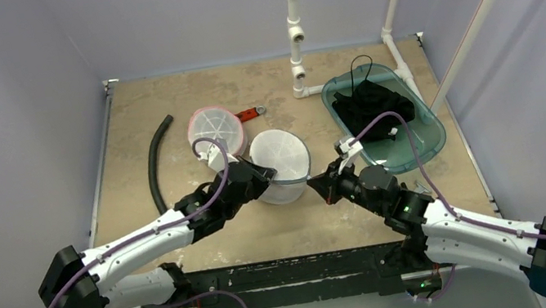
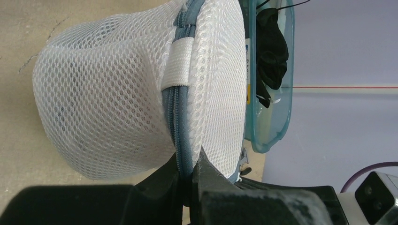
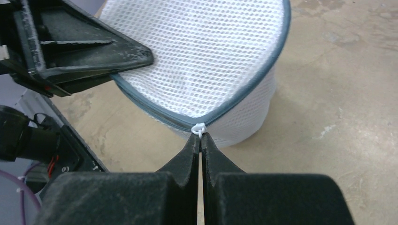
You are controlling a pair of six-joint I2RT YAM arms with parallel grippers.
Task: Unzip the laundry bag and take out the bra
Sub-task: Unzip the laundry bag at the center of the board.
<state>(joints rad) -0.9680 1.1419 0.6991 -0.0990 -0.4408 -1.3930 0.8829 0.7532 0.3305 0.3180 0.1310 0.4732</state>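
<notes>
The white mesh cylindrical laundry bag (image 1: 281,163) stands mid-table between the arms. The left gripper (image 2: 185,164) clamps its grey-blue zipper seam (image 2: 174,112). The right gripper (image 3: 200,139) pinches the tiny white zipper pull (image 3: 199,127), a shallow tip hold likely to slip if tugged off-line.

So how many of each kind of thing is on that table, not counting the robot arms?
Mesh laundry bags: 2
Black hose: 1
Teal tub: 1
Black garment in the tub: 1
Small red item: 1
White pipe frame: 1
Small metal tool: 1
Total: 8
</notes>
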